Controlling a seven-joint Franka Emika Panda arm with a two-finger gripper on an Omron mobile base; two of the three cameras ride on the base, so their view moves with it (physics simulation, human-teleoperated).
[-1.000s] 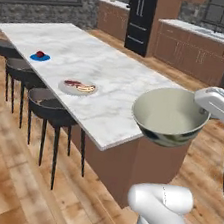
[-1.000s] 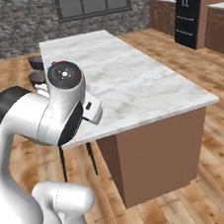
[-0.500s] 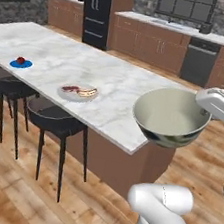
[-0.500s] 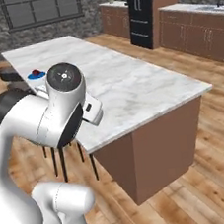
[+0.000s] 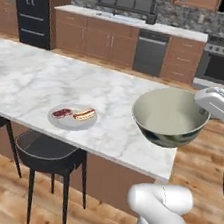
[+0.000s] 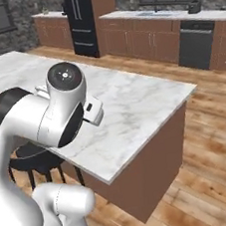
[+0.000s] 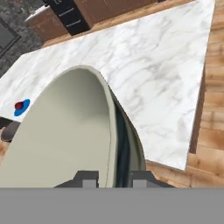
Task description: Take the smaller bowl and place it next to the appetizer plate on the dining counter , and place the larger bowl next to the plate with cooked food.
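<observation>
The jaws are clamped on the rim of the larger bowl (image 5: 170, 116), one finger inside the cream wall, one outside on the dark glaze — the bowl hangs in the air off the near corner of the table (image 5: 111, 98). Its goal, the plate with cooked food (image 5: 73, 116), sits on that table to the bowl's left near the front edge. Farther left along the same edge lies the appetizer plate (image 7: 21, 106).
</observation>
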